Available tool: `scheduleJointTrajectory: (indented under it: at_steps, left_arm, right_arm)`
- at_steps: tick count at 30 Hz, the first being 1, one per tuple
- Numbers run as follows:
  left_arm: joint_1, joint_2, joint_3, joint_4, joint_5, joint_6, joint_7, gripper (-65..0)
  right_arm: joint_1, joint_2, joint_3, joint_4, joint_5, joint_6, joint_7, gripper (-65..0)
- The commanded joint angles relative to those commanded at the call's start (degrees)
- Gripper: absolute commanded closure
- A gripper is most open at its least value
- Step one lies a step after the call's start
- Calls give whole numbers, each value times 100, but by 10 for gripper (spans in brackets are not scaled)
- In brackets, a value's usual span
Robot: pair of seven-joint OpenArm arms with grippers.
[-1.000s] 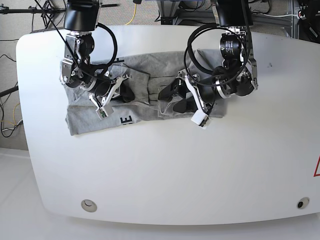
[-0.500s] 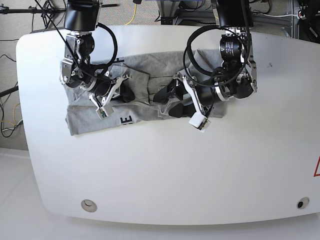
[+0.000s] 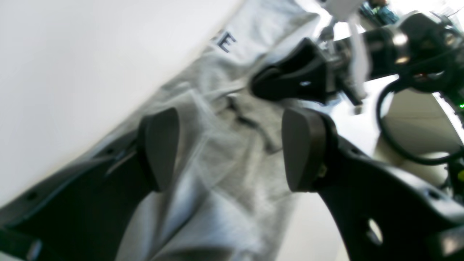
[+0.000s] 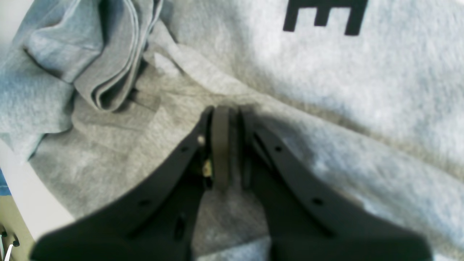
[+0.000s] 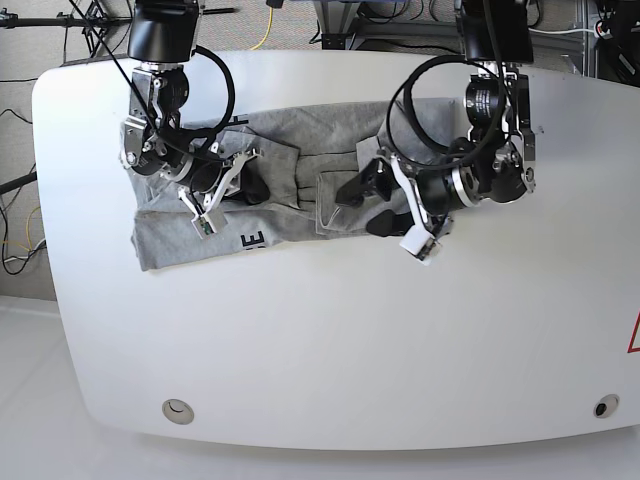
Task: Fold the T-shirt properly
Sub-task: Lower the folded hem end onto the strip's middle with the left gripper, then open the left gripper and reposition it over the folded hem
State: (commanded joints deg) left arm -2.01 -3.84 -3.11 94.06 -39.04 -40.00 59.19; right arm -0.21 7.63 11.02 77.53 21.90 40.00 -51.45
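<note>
One T-shirt (image 5: 270, 180) lies crumpled across the far half of the white surface (image 5: 330, 350), part-way through a fold. Two grippers work it: the right gripper (image 4: 224, 145) has its fingers pressed together on a pinch of grey cloth, while the left gripper (image 3: 228, 145) hovers with fingers apart. Next, I judge, the left must close on an edge.

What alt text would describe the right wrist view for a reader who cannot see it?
The right gripper, its jaws shut, presses against the rumpled grey T-shirt. A black block letter E shows at the top, and folded layers of cloth bunch at upper left.
</note>
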Motion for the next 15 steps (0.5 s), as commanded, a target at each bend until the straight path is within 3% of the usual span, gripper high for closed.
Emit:
scheduleJointTrajectory:
  at_steps: [6,8,15]
  left_arm:
    - [6,-55,-129,172,624,0,47,-428]
    - [124,-115,-154,271,1162,0,14,-423]
    - [256,-255,-127,248,1484,0,37,-414]
  right_arm:
    - [5,6,4,-8,20,0,-3,-45]
    - [4,21,-3,10,5,0,-7,-46]
    - [10,30,-10,11,20,0,0,-46]
